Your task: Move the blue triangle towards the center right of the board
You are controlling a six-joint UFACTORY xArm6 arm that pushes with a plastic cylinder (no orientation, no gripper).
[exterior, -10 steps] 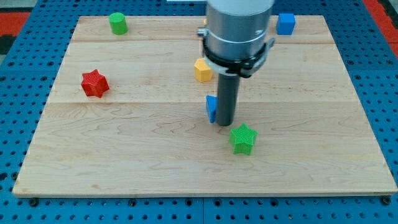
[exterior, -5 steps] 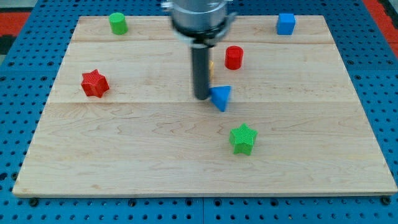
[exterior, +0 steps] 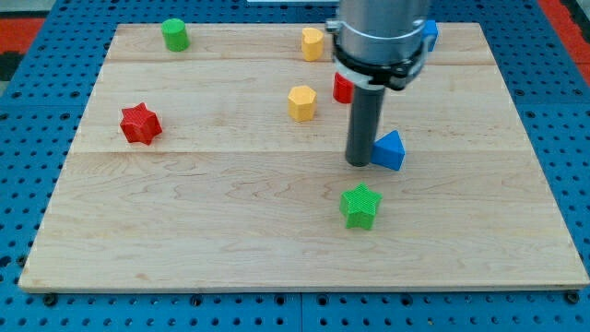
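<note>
Pale wooden board [exterior: 230, 212] on a blue pegboard counter [exterior: 28, 166]. Left: red star [exterior: 140, 123]; upper left: green cylinder [exterior: 174, 34]. Centre: two yellow blocks [exterior: 301, 102], [exterior: 312, 42]. My tip [exterior: 358, 163] touches the blue triangle [exterior: 390, 150] on its left side, right of centre. Green star [exterior: 360, 205] below. No gripper fitted, so no open-or-closed state to report.

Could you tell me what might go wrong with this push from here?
My tip sits at the blue triangle's left edge, against a slanted face, so the block could rotate or slip off sideways. The green star lies just below; a downward drift could knock it.
</note>
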